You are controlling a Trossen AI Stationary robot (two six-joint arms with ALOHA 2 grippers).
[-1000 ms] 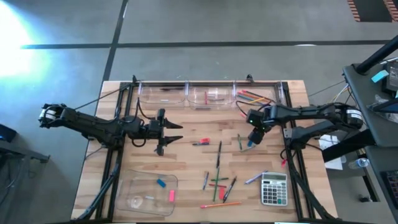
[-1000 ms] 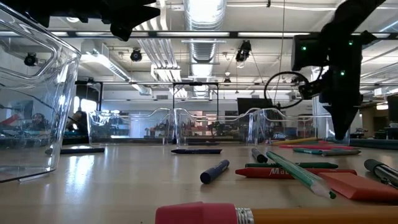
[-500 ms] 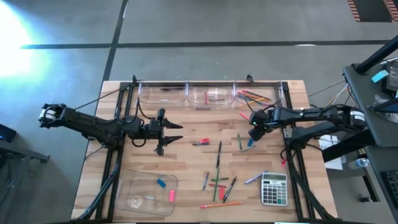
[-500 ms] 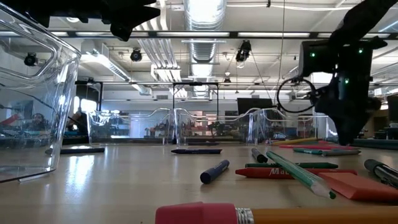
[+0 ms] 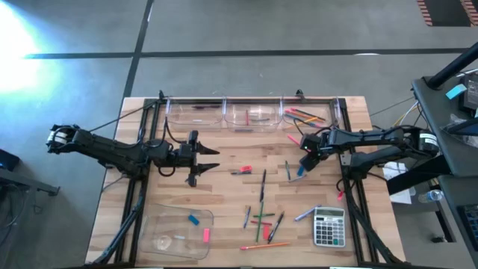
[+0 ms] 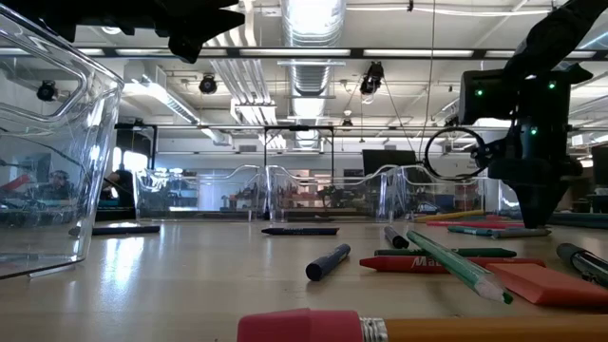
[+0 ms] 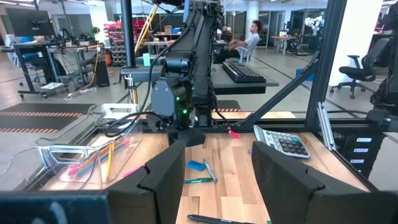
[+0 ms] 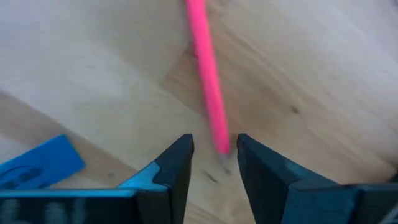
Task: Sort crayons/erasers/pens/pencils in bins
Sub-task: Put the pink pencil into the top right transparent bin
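Closing now: R pincer point(image 8: 213, 163) round pink pencil point(image 8: 207, 81).

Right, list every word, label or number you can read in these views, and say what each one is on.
"Ma": white letters on the red crayon in the low view; the rest is hidden behind the green pencil.
Calculator keys and display: too small to read from above, and blurred in the left wrist view.
Blue eraser: dark print, too blurred to read.
Nothing else is legible.

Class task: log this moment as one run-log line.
right gripper: fingers astride pink pencil tip | left gripper: open, waiting mid-table | blue eraser: beside right gripper
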